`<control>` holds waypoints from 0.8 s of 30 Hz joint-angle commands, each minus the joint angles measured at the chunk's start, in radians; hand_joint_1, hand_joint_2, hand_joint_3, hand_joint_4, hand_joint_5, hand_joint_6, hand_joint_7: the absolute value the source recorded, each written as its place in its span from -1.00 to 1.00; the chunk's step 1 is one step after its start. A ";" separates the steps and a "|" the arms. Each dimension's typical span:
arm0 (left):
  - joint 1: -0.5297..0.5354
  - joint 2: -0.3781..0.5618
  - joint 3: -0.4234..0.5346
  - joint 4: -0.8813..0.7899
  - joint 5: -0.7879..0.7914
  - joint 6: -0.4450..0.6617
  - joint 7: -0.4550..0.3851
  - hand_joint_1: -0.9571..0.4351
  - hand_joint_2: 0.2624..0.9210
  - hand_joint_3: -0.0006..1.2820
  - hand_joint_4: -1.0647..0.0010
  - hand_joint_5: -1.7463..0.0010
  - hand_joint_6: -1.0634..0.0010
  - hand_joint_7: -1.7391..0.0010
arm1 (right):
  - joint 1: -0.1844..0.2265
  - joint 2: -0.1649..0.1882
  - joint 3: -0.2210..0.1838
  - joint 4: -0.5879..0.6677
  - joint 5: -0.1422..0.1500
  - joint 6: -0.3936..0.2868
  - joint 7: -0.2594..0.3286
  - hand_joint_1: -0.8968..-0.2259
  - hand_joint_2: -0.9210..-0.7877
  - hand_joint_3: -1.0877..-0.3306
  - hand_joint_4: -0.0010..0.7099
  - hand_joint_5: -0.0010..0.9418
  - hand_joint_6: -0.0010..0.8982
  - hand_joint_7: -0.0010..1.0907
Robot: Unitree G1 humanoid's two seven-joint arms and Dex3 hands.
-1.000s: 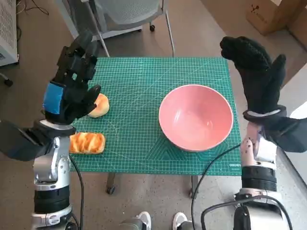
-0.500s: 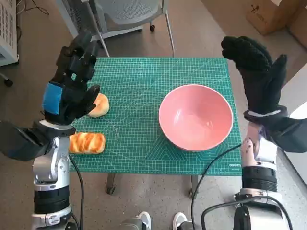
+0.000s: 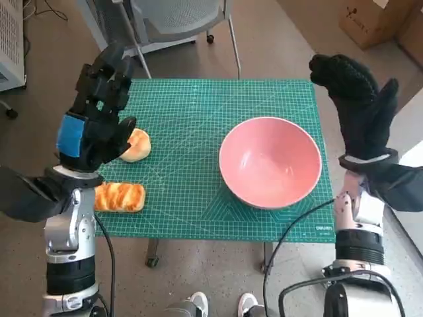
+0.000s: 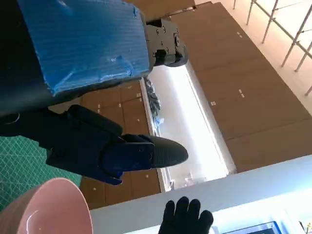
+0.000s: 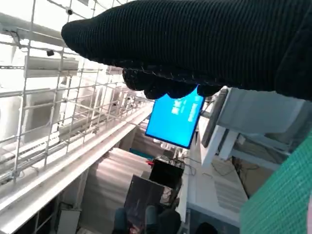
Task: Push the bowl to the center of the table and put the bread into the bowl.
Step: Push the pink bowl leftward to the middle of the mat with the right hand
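The right hand (image 3: 357, 109) is hovering raised and empty, fingers spread, just off the table's right edge, and the pink bowl (image 3: 270, 161) is sitting right beside it, inboard and a little toward the robot; that is the nearer hand for a leftward shove toward centre. The left hand (image 3: 94, 112) is hanging fingers apart, holding nothing, with the round bun (image 3: 135, 144) partly under it and the striped loaf (image 3: 118, 197) lying crosswise nearer the robot on the green mat (image 3: 185, 119).
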 commanded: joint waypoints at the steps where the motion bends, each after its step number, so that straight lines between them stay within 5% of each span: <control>1: 0.012 -0.002 0.006 0.007 -0.002 -0.019 0.001 -0.59 1.00 -0.47 0.87 0.99 1.00 0.53 | 0.017 -0.020 -0.024 0.097 0.005 -0.019 0.017 0.05 -1.00 0.38 -0.44 -0.99 -0.24 -0.99; 9: 0.021 0.004 0.010 0.010 0.001 -0.030 0.000 -0.59 1.00 -0.47 0.87 0.99 1.00 0.54 | 0.027 -0.042 -0.050 0.250 -0.022 -0.051 -0.016 0.08 -1.00 0.34 -0.48 -0.99 -0.31 -1.00; 24: 0.040 0.011 0.014 0.013 0.008 -0.039 0.002 -0.57 1.00 -0.47 0.86 0.99 1.00 0.54 | 0.052 -0.045 -0.052 0.495 -0.110 -0.058 -0.171 0.07 -1.00 0.25 -0.50 -0.99 -0.35 -1.00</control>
